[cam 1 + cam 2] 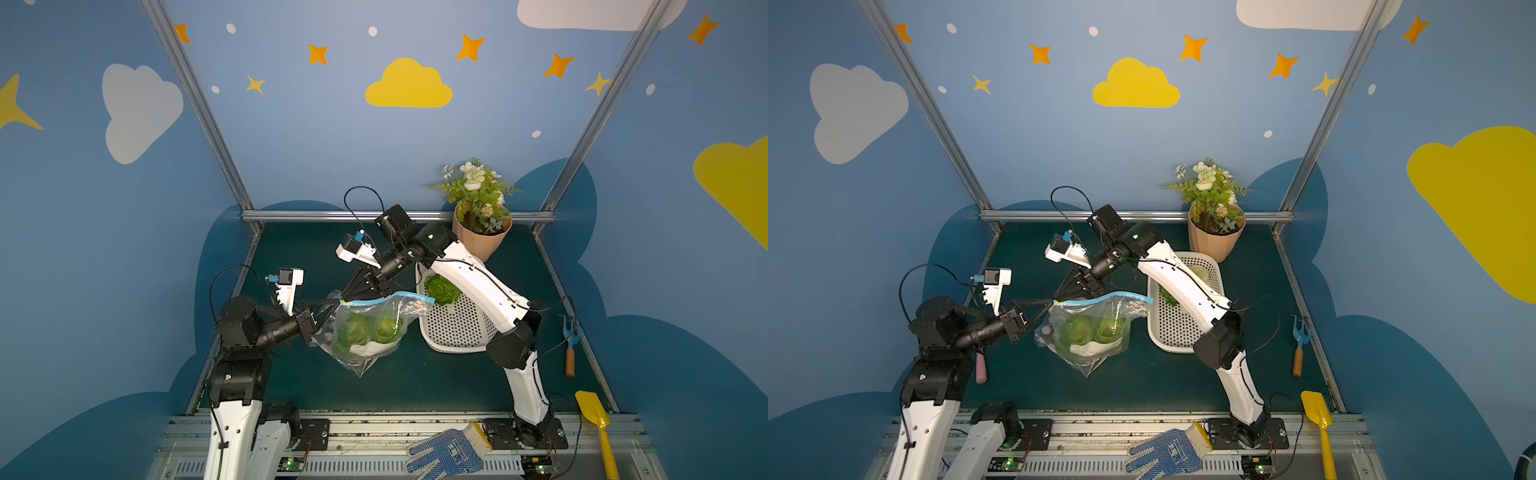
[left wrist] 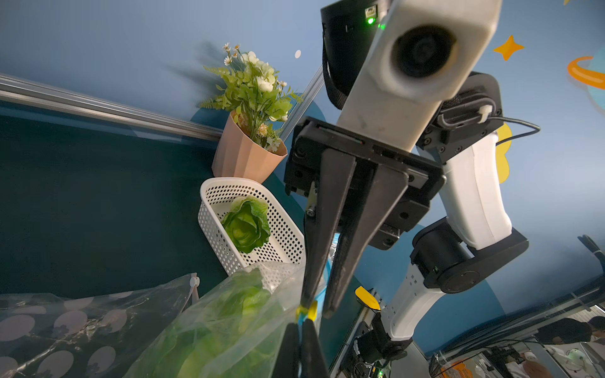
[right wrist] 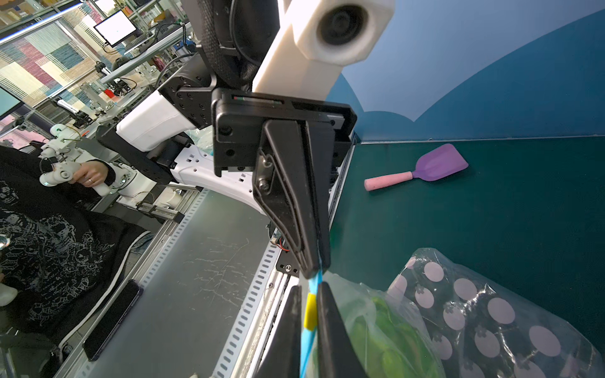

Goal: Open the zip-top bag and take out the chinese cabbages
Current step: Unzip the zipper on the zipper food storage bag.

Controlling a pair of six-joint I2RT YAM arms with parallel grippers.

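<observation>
Left end effector (image 3: pixel 315 270) is pinched tight on the blue strip (image 1: pixel 390 297) at the corner of the zip-top bag (image 1: pixel 365 353). Right end effector (image 2: pixel 317 307) sits just beside it, jaws a tiny bit apart around that strip. Two chinese cabbages (image 1: pixel 355 330) hang in the bag below both. A third cabbage (image 1: pixel 442 289) lies in the white basket (image 1: pixel 457 328).

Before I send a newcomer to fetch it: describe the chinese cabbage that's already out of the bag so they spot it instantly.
Find the potted plant with white flowers in the far right corner; a white perforated basket lies in front of it. The cabbage lies in that basket, bare, unlike the two cabbages inside the clear zip-top bag.
</observation>
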